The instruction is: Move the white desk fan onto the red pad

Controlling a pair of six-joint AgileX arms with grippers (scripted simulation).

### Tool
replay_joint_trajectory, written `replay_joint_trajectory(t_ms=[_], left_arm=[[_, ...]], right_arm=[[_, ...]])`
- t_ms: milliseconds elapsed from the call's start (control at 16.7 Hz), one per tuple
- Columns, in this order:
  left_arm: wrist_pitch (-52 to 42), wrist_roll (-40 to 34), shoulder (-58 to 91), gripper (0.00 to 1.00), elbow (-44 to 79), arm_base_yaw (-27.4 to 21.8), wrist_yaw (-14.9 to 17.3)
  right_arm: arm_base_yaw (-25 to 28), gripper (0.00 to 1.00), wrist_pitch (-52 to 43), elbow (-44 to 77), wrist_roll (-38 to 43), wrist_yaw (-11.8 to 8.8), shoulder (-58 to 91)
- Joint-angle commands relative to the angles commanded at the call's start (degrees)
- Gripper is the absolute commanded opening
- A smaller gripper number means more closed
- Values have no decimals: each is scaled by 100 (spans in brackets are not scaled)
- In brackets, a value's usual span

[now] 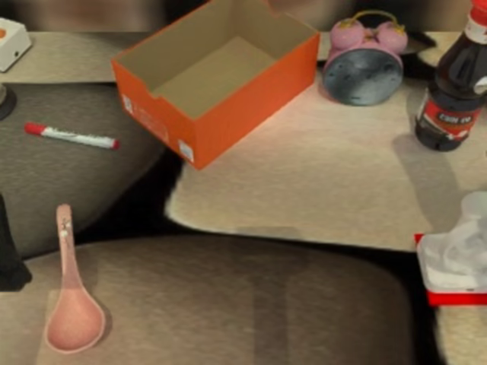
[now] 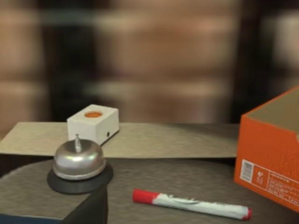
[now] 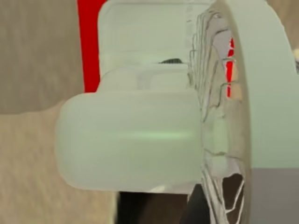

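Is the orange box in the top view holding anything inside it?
No, the orange box sits open and only its bare cardboard floor shows inside.

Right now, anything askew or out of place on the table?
Nothing spilled or damaged. The white desk fan sits on the red pad at the table's right edge. The orange box lies skewed but intact.

Top view is looking down on the worktop (image 1: 304, 190) at a slant; left wrist is sitting low, sharing the marker (image 1: 71, 136); right wrist is pressing close.

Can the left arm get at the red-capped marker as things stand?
Probably yes: the marker lies in the open at the table's left, between the bell and orange box, with nothing on it.
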Motion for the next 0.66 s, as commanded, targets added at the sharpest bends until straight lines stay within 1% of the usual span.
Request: replay_joint_trajectory(t_ms=[300,360,660], left_arm=[[0,0,0,100,0,0,0],[0,0,0,100,0,0,0],[0,0,0,100,0,0,0]], right_arm=[[0,98,0,0,0,0,0],[0,100,0,0,0,0,0],[0,100,0,0,0,0,0]])
